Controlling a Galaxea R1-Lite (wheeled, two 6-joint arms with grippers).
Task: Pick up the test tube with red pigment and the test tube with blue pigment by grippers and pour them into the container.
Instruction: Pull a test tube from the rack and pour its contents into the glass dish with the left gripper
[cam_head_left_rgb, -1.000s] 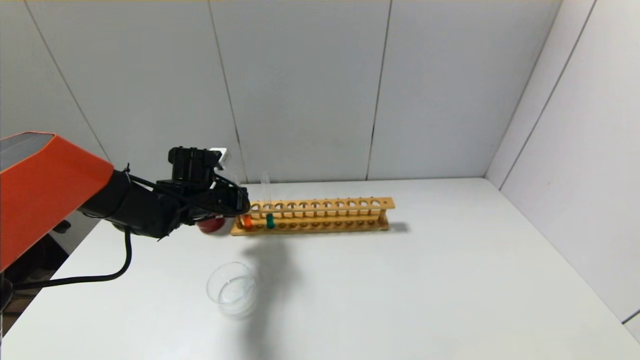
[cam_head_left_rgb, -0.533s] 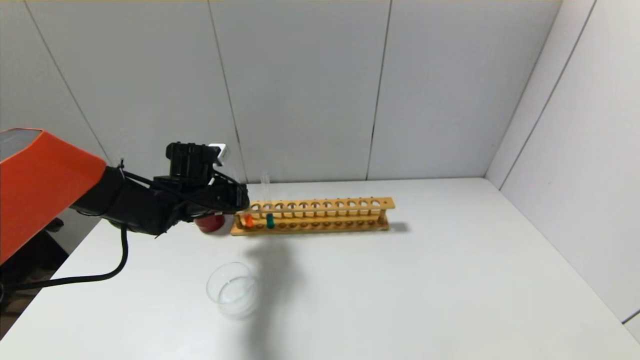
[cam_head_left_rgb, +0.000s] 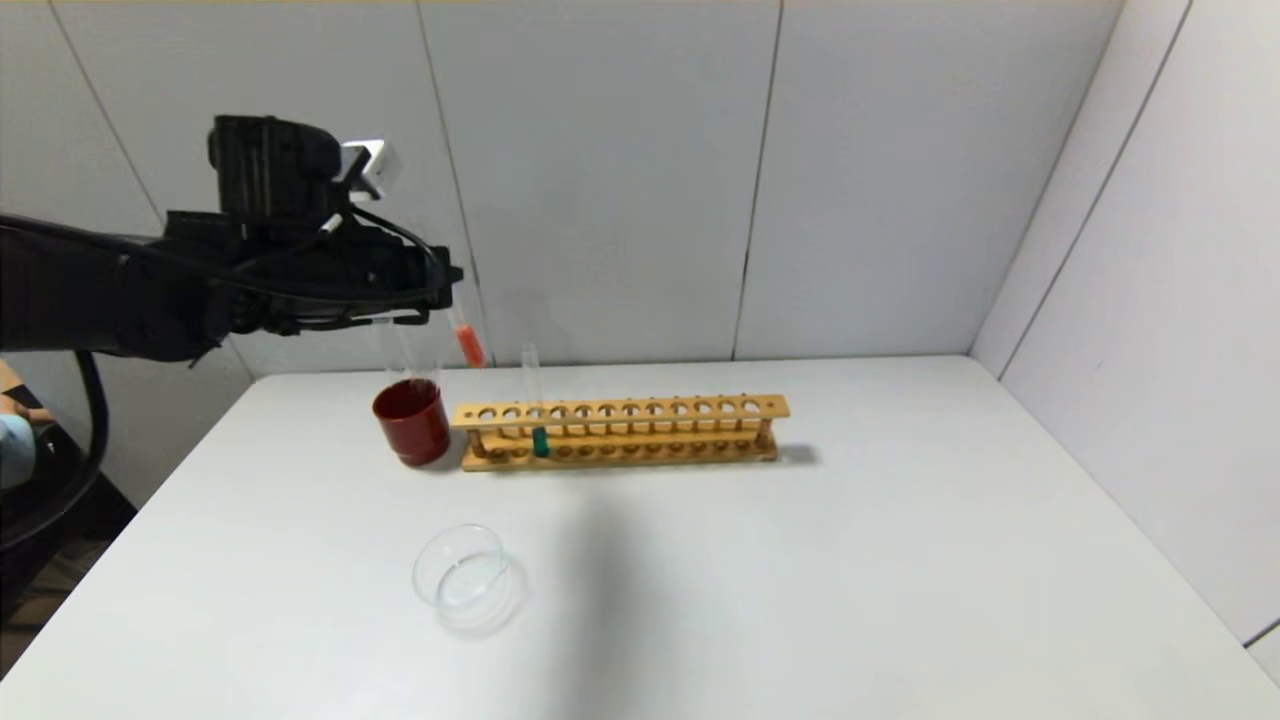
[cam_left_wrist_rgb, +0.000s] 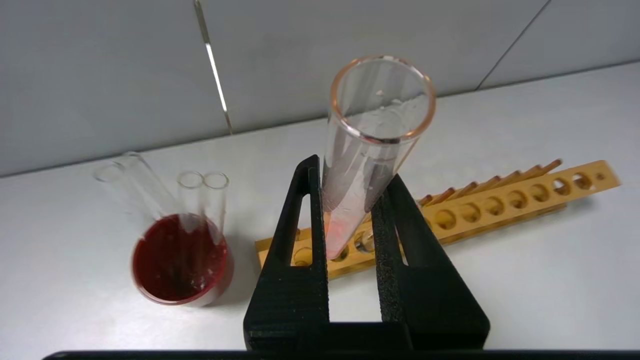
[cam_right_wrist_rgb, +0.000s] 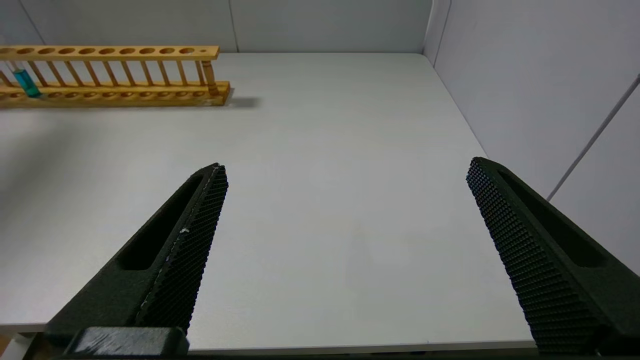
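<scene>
My left gripper (cam_head_left_rgb: 440, 292) hangs high above the left end of the rack, shut on the test tube with red pigment (cam_head_left_rgb: 468, 342). The tube tilts, its orange-red liquid at the lower tip, clear of the rack. In the left wrist view the black fingers (cam_left_wrist_rgb: 312, 200) clamp the tube (cam_left_wrist_rgb: 370, 145) near its middle, open mouth towards the camera. The test tube with blue pigment (cam_head_left_rgb: 539, 438) stands upright in the rack, also in the right wrist view (cam_right_wrist_rgb: 25, 82). The container (cam_head_left_rgb: 428, 572), a clear glass dish, sits on the table nearer to me. My right gripper (cam_right_wrist_rgb: 345, 170) is open over bare table.
The wooden rack (cam_head_left_rgb: 650, 410) lies across the back of the white table (cam_head_left_rgb: 850, 580). A dark red cup (cam_head_left_rgb: 412, 425) with plain clear tubes (cam_left_wrist_rgb: 202, 192) stands just left of the rack. Grey walls close the back and right side.
My left gripper rose well above the rack, drawing the red tube out of its hole. The red cup, hidden before, now shows.
</scene>
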